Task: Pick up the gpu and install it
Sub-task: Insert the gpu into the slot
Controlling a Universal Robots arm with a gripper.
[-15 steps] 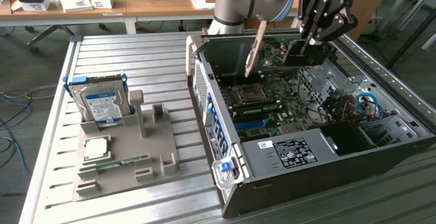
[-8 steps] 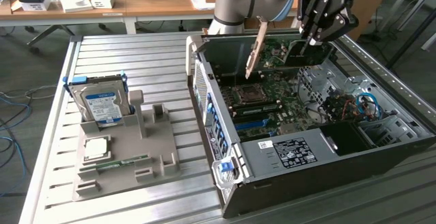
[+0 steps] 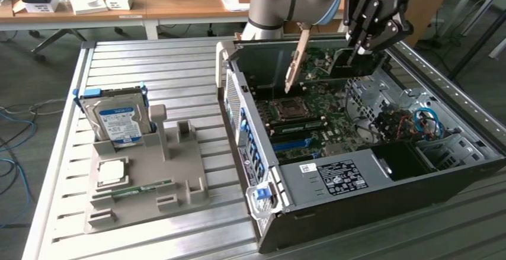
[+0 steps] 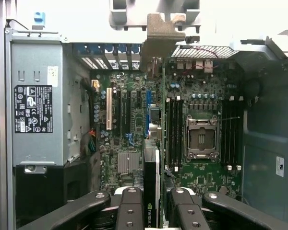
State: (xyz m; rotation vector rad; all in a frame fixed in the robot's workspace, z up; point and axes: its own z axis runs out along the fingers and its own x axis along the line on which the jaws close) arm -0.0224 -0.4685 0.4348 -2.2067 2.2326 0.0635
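Note:
My gripper is shut on the gpu, a thin dark card with a light metal bracket at one end. The card hangs above the open computer case, over the motherboard and clear of it. In the wrist view the gpu runs edge-on between my fingers, and its bracket reaches toward the case's rear wall. The expansion slots lie on the board below, just beside the card's edge.
The power supply fills one end of the case. A CPU socket sits between memory slots. On the exterior view's left, a grey holder carries a blue-framed hard drive and a green memory stick. A cluttered desk stands behind.

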